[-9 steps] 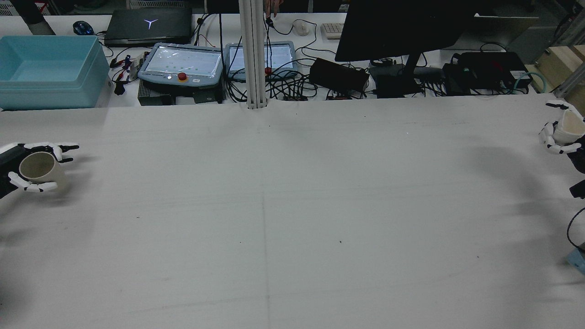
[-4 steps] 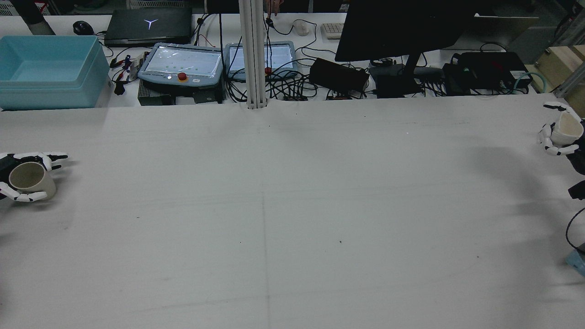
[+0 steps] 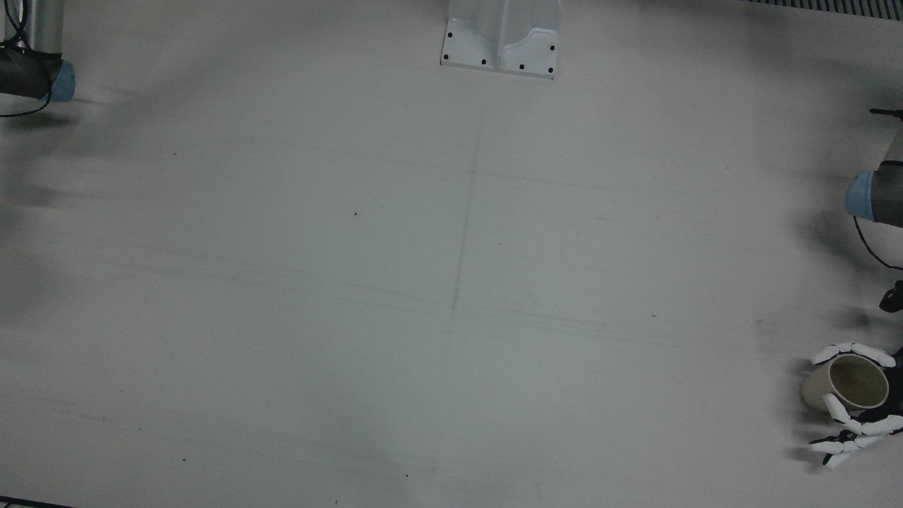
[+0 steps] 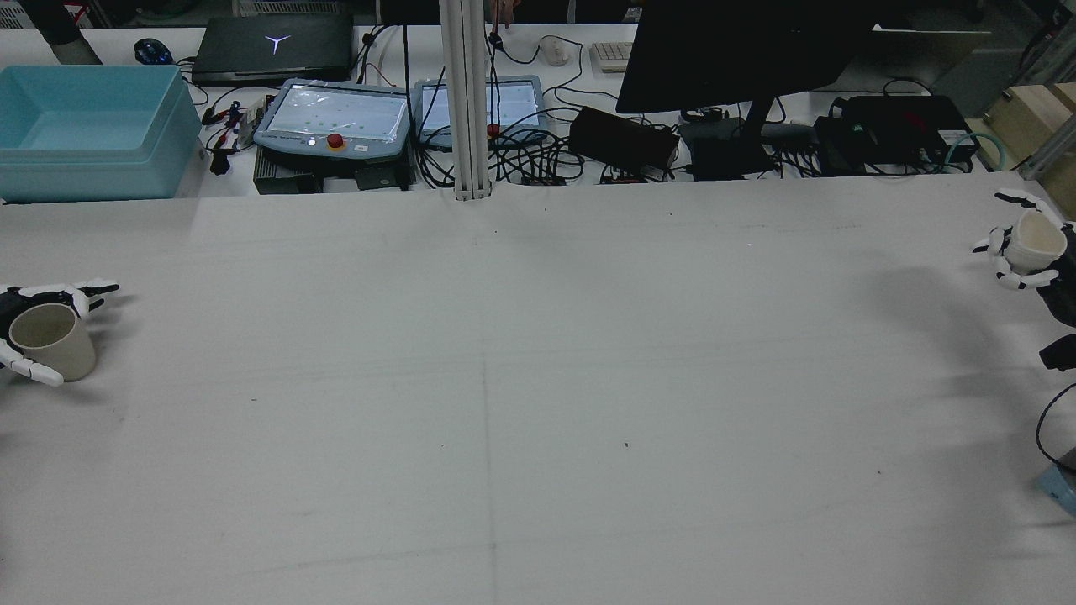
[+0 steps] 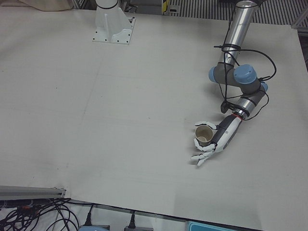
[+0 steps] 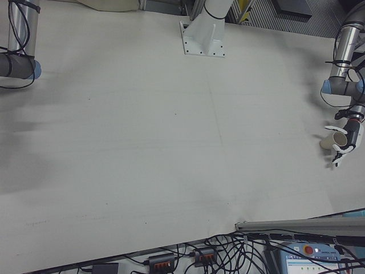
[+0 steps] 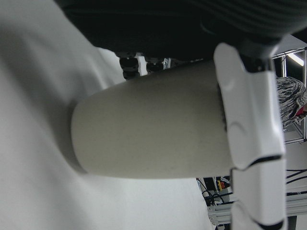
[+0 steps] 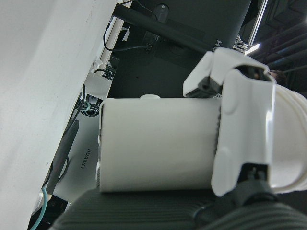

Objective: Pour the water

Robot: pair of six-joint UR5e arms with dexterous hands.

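Cups apart | my left hand [image 4: 34, 323] grasps beige cup [image 4: 50, 340] on table [image 4: 538, 378] as receiver | right hand [image 4: 1021, 248] grips white cup [image 4: 1032, 239] aloft, ready to carry over and pour

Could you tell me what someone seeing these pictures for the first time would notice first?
Probably the wide, bare white table, with all the action pushed to its far edges. At the left edge of the rear view the left hand wraps a beige cup resting on the table, and at the right edge the right hand holds a white cup up off the surface. Behind the table lies a clutter of cables and screens.
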